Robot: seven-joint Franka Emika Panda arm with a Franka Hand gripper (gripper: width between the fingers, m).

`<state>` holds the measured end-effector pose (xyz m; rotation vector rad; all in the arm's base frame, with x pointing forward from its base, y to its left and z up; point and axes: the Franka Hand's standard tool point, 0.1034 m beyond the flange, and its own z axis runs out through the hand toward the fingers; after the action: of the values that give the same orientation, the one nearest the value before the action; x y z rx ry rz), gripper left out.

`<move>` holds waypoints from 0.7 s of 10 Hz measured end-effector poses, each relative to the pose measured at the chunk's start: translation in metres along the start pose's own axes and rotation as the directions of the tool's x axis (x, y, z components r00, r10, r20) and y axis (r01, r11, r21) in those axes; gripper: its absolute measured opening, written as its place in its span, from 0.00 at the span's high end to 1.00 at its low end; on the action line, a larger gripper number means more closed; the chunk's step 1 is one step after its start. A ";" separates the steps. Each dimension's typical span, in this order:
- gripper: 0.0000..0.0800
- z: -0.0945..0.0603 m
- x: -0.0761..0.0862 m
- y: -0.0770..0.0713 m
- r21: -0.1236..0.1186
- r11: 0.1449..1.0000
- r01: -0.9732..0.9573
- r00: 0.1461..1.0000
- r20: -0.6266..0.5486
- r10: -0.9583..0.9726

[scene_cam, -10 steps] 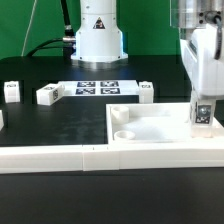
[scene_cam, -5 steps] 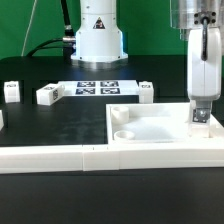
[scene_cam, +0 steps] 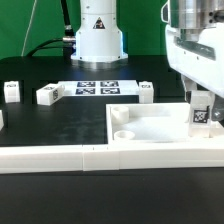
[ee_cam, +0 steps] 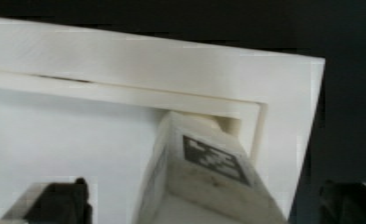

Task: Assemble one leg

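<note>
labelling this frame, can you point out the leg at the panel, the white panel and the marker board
leg (scene_cam: 203, 112), exterior view, its tagged face
white panel (scene_cam: 160, 127), exterior view, bare flat middle
marker board (scene_cam: 98, 87), exterior view, centre among its tags

no words, brand names or numbers can be read in either view. the only signs are a triangular warning sign on the robot's base and square black-and-white marker tags, and their patterns are too small or blurred to decode. the marker board (scene_cam: 96, 88) on the table, at about 11 o'clock in the exterior view, carries two rows of such tags. one tag sits on the leg (scene_cam: 202, 112) at 3 o'clock in that view, and shows again, blurred, on the leg's (ee_cam: 208, 165) face in the wrist view. the loose white part (scene_cam: 50, 95) at 10 o'clock appears to bear a dark tag, though it is unclear.
</note>
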<state>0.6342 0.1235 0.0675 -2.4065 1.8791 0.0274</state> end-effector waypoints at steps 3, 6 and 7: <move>0.19 0.000 -0.002 0.000 -0.001 0.956 0.292 0.956 -0.001 -0.292; 0.19 -0.002 0.003 -0.002 -0.001 0.813 0.582 0.813 -0.002 -0.582; 0.19 -0.002 0.003 -0.002 -0.008 0.748 0.663 0.748 -0.007 -0.663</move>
<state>0.6368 0.1207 0.0694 -2.9251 0.9066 -0.0285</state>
